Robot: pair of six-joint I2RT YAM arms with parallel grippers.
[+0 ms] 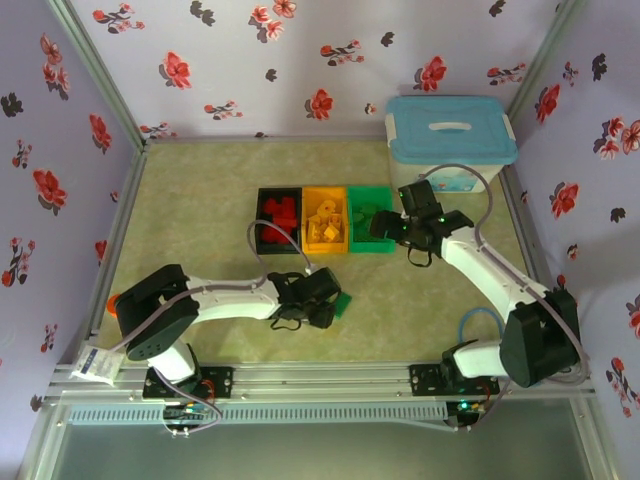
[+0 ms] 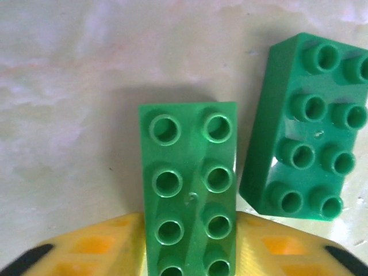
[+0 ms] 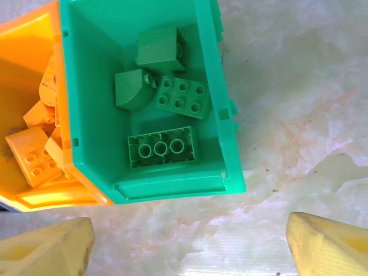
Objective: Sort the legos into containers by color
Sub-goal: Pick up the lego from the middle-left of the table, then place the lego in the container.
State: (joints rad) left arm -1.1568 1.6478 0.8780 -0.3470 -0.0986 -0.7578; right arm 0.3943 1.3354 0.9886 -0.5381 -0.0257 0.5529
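Between left gripper (image 2: pixel 190 236) fingers (image 2: pixel 98 247) a green lego (image 2: pixel 187 172) sits, not yet clamped (another lego (image 2: pixel 310 132) beside); right gripper (image 3: pixel 187 247) gapes empty.

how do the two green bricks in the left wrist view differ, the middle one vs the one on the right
The middle brick sits between the left gripper's fingers; the right brick lies clear of them on the table. The middle brick runs straight up the picture; the right brick is tilted, a side wall showing. Both are green, two studs by four, studs toward the camera.
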